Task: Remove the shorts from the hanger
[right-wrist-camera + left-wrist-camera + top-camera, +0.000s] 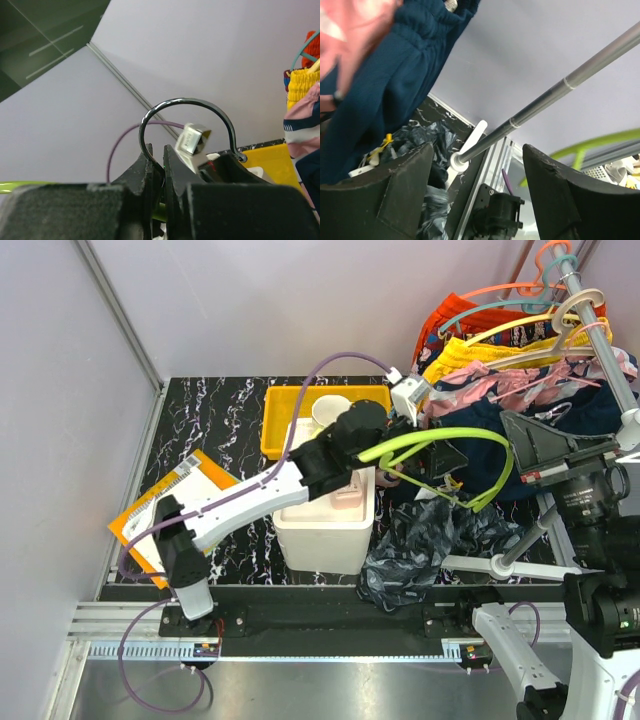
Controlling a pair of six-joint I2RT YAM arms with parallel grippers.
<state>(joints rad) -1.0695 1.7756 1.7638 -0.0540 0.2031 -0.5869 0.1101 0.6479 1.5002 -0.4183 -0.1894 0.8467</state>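
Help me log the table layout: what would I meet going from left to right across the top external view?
Orange clipboard with white paper → white plastic bin → crumpled charcoal shorts with a pale marbled print → silver metal clothes rail. The yellow tray and the lime hanger overlap these, so they are left out.

Charcoal shorts (425, 540) carry a pale grey wavy marbled print; navy shorts (385, 95) are plain. The hanger (400, 445) is lime green, the counter (210, 410) black with white veining.
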